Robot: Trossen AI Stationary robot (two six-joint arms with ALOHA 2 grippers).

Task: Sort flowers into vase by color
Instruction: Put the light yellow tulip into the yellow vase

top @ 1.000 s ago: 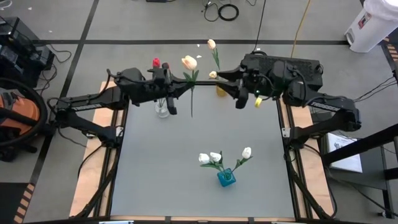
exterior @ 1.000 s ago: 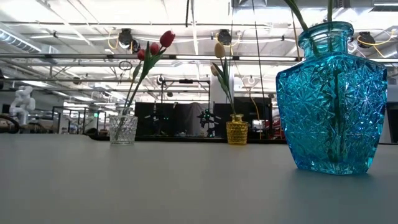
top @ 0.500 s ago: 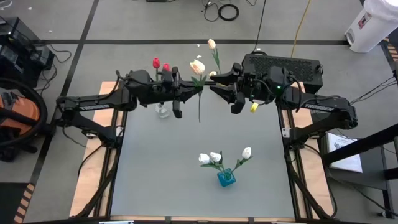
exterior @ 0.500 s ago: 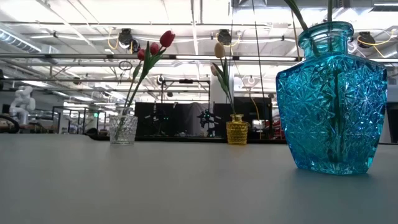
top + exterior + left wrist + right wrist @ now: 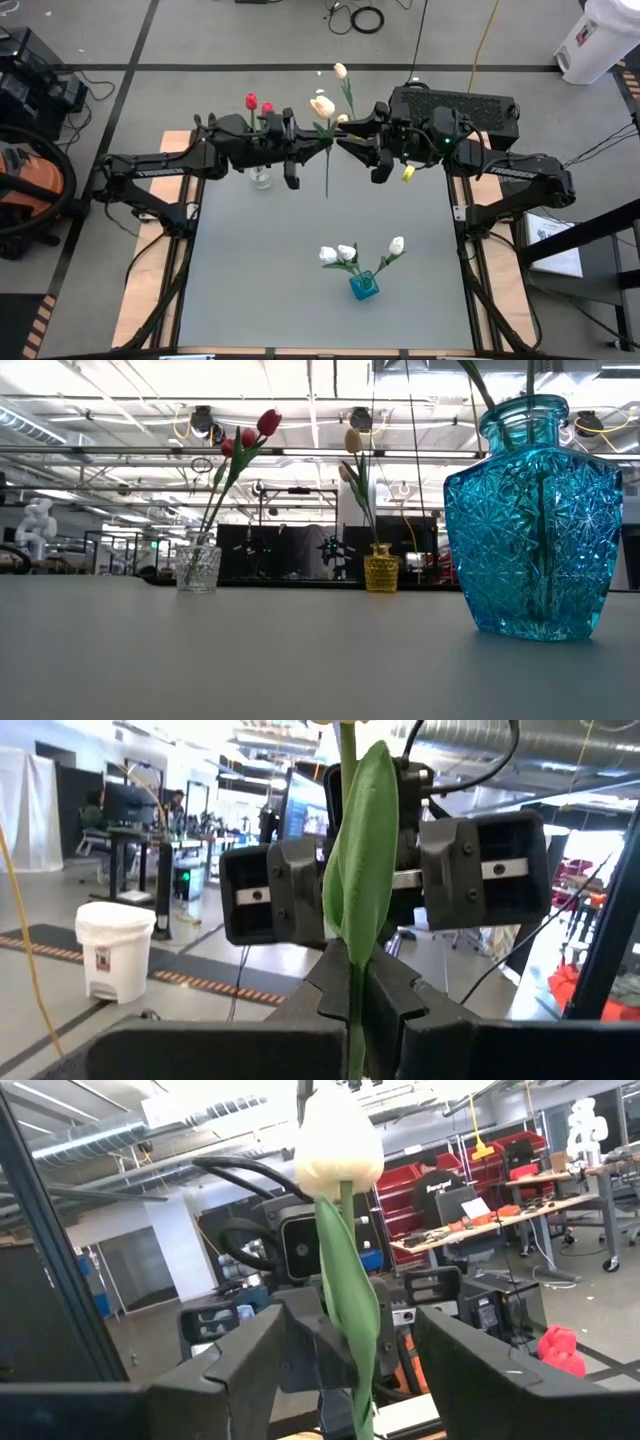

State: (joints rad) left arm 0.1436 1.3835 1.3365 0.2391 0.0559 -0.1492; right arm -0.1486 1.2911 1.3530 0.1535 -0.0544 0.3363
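My left gripper [image 5: 312, 148] is above the table's far part, shut on a cream tulip [image 5: 322, 105] that stands upright in the air. Facing it from the right, my right gripper [image 5: 352, 142] is open. In the right wrist view its fingers [image 5: 240, 1365] point at the tulip's stem and leaf [image 5: 350, 1295] without touching. A clear vase [image 5: 198, 568] with red tulips [image 5: 267, 423] stands at the far left. A yellow vase [image 5: 381, 570] with cream tulips [image 5: 352, 440] stands at the far middle. A blue vase [image 5: 363, 286] holds white tulips [image 5: 345, 253]. My left gripper pinches the cream tulip's stem together with its long green leaf [image 5: 355, 982] between its two fingers, below the head. The fingers come level from the table's left and lie across the stem. The tulip is upright and lifted clear, its lower stem [image 5: 327, 185] hanging below the fingers.
The blue vase [image 5: 535, 520] stands near the table's middle front, close to the low camera. The grey tabletop [image 5: 260, 270] has bare room to the left and right of it. A black box [image 5: 470, 105] sits beyond the far right corner.
My left gripper has carried the cream tulip toward the table's right, still upright and clear of the table. My right gripper has shifted a little toward the left, so its open fingers now point at the tulip's stem, just short of it.
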